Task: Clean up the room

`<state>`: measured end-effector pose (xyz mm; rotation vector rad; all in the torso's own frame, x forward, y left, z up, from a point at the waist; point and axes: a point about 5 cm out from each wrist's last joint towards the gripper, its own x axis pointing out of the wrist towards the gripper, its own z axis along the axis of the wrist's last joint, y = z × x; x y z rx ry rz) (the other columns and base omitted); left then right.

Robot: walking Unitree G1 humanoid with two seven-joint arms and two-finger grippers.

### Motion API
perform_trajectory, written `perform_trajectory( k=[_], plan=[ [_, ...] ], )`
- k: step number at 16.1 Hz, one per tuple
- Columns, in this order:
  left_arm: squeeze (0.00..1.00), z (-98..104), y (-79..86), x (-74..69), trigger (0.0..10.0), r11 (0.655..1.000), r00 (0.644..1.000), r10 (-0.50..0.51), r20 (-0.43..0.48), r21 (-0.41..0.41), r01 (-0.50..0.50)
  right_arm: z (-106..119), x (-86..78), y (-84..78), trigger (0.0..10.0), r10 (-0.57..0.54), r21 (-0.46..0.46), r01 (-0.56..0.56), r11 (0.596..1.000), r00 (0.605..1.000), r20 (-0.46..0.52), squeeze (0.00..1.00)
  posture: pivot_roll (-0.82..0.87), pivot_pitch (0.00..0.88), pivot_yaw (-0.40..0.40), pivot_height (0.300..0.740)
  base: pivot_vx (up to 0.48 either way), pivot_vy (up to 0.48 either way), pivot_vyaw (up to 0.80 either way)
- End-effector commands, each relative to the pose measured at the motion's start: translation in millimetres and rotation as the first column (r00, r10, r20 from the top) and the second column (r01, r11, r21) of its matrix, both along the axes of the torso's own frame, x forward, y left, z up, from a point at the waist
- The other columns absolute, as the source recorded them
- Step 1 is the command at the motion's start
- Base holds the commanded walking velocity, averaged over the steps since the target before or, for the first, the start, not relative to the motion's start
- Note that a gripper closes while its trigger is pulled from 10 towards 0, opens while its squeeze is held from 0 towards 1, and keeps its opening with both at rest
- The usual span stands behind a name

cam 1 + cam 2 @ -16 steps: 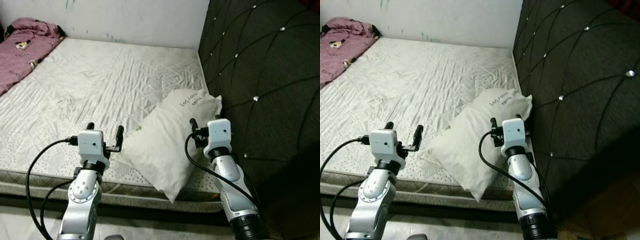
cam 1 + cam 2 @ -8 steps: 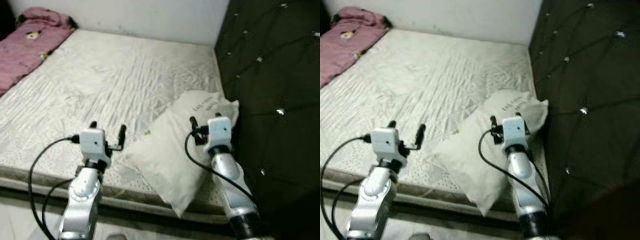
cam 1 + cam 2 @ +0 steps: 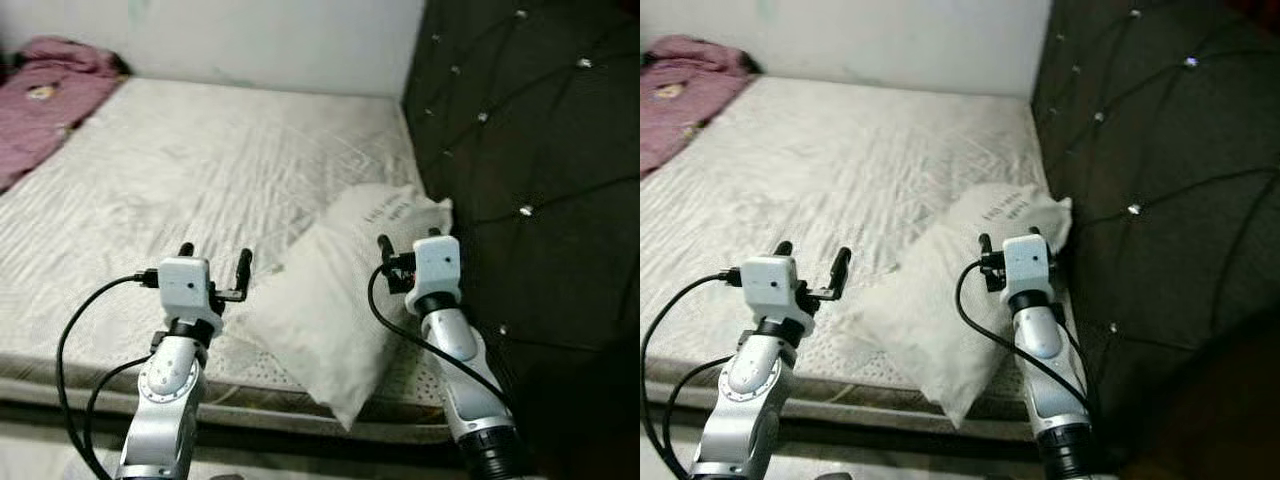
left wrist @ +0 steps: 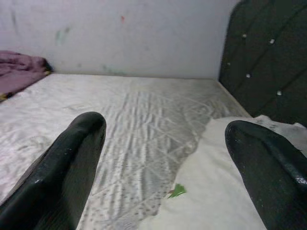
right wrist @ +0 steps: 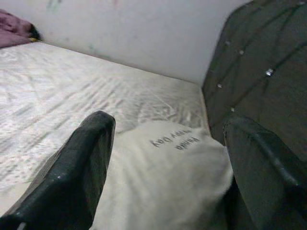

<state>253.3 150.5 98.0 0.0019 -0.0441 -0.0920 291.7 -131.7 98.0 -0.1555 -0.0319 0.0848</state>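
Note:
A white pillow [image 3: 335, 300] with handwriting on it lies slanted at the near right corner of the bare mattress [image 3: 200, 170], its lower end hanging over the bed's edge. My left gripper [image 3: 214, 255] hovers open over the mattress edge, just left of the pillow, with nothing between its fingers. My right gripper [image 3: 408, 240] is held open above the pillow's right side, beside the headboard, also holding nothing. The left wrist view has the pillow [image 4: 225, 191] ahead with a small green scrap [image 4: 177, 190] by it. In the right wrist view the pillow [image 5: 163, 182] lies directly below the open fingers [image 5: 86, 163].
A dark tufted headboard [image 3: 530, 150] rises along the right side. A crumpled pink blanket [image 3: 45, 95] lies at the far left of the mattress. A white wall [image 3: 270, 40] closes the far side. The bed's near edge [image 3: 100, 365] runs below my arms.
My whole body has moved, so the bed and room shifted in the picture. Both arms keep the same pose with open fingers, and the pillow lies as before.

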Motion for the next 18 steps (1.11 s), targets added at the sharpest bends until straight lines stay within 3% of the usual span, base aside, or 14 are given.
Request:
perform_trajectory(
  k=[1,4,7,11,13,15,17,18],
  plan=[
    [0.0,0,-1.1,0.7,10.0,1.0,1.0,0.0,-0.006,0.005,0.001,4,1.6,-2.7,10.0,-0.009,0.002,0.009,1.0,1.0,0.012,0.0,0.08,0.0,-0.024,0.74,0.0,0.0,0.0],
    [0.0,0,2.9,-0.6,10.0,0.999,0.999,0.036,-0.002,0.012,-0.036,4,0.6,-2.0,10.0,0.004,0.019,-0.005,1.0,1.0,0.015,0.0,0.08,0.0,-0.023,0.74,0.0,0.0,0.0],
    [0.0,5,9.8,-3.1,10.0,0.993,0.995,0.101,0.01,0.059,-0.101,13,-3.3,10.8,10.0,0.078,0.118,-0.08,0.99,0.997,0.017,0.0,0.08,0.005,-0.026,0.74,0.0,0.0,0.0],
    [0.0,2,38.1,-26.2,10.0,0.977,0.98,0.196,-0.014,0.09,-0.194,13,-9.7,13.2,10.0,0.109,0.147,-0.108,0.983,0.994,0.005,0.0,0.1,0.034,-0.04,0.74,0.0,0.0,0.0],
    [0.0,1,42.6,-32.4,10.0,0.973,0.977,0.213,-0.02,0.098,-0.21,18,-12.6,12.6,10.0,0.121,0.14,-0.122,0.983,0.993,0.014,0.0,0.1,0.04,-0.044,0.74,0.0,0.0,0.0],
    [0.0,-2,48.4,-39.5,10.0,0.967,0.971,0.236,-0.033,0.108,-0.231,24,-13.5,4.6,10.0,0.091,0.077,-0.094,0.993,0.995,0.044,0.0,0.1,0.045,-0.044,0.74,0.0,0.0,0.0],
    [0.0,-9,52.8,-43.9,10.0,0.955,0.956,0.286,-0.06,0.101,-0.279,4,-17.4,-7.1,10.0,-0.006,0.079,0.008,0.997,0.999,-0.031,0.0,0.09,0.043,-0.041,0.74,0.0,0.0,0.0],
    [0.0,-9,50.9,-42.3,10.0,0.952,0.957,0.283,-0.056,0.136,-0.273,5,-14.3,-11.9,10.0,-0.031,0.098,0.035,0.995,0.999,-0.038,0.0,0.08,0.047,-0.034,0.74,0.0,0.0,0.0]
  ],
)
